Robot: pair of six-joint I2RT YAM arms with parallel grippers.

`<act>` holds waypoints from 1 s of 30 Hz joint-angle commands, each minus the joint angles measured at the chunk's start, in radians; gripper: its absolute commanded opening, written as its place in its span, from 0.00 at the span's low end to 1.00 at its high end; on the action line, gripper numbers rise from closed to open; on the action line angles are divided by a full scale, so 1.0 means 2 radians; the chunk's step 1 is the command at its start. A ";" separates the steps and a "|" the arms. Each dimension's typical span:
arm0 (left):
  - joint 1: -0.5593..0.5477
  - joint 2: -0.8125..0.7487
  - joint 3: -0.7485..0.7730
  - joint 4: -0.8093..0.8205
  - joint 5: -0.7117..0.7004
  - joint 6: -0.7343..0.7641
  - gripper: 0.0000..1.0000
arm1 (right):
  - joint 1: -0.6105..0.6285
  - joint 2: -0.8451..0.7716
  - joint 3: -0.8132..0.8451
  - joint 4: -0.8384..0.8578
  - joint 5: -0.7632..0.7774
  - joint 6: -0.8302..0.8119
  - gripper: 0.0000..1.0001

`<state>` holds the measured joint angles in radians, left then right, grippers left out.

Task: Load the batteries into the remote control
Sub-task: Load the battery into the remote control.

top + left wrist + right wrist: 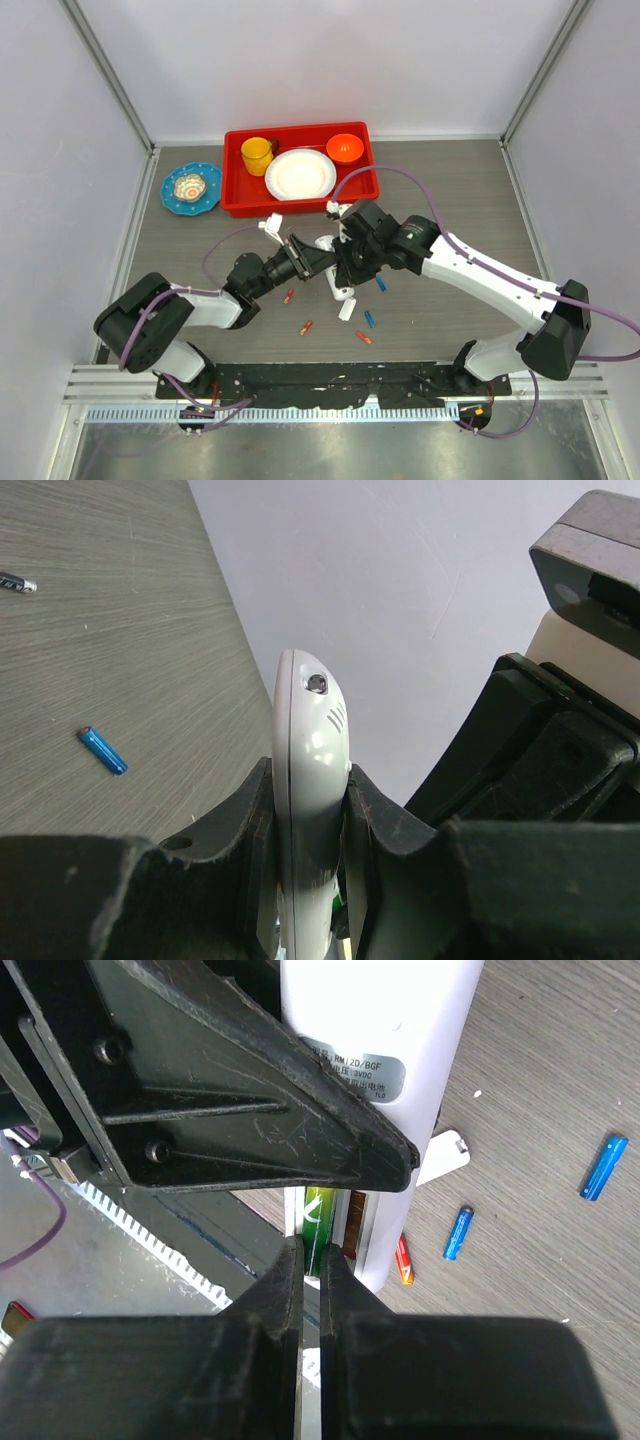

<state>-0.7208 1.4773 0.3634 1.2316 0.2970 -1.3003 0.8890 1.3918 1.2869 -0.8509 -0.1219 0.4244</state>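
**Remote control**: white handset held off the table, labelled back facing the right wrist camera. It is clamped edge-on in the left gripper.

**Green battery**: in the recess at the remote's lower end, its long axis parallel to the remote's. I cannot tell whether the slot beside it is filled.

**Right gripper**: pinched nearly together on the green battery's near end, in line with it and directly below the recess. This is the nearer arm, so seating probably means pushing the battery along that axis.

**Spares, on the table:**
- orange-red battery, just beside the remote's lower end
- blue battery, near it
- white cover piece, beside the remote
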 commanded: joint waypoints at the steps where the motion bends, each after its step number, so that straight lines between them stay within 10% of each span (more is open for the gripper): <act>1: -0.036 -0.018 0.022 0.157 0.036 -0.014 0.00 | -0.004 0.015 0.008 0.086 0.032 0.015 0.01; 30: -0.053 -0.013 0.014 0.157 -0.005 0.012 0.00 | -0.004 0.022 0.002 0.103 0.019 0.030 0.17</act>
<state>-0.7731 1.4773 0.3634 1.2079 0.1905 -1.2465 0.8879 1.4147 1.2839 -0.8528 -0.1215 0.4744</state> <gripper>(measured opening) 0.296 0.175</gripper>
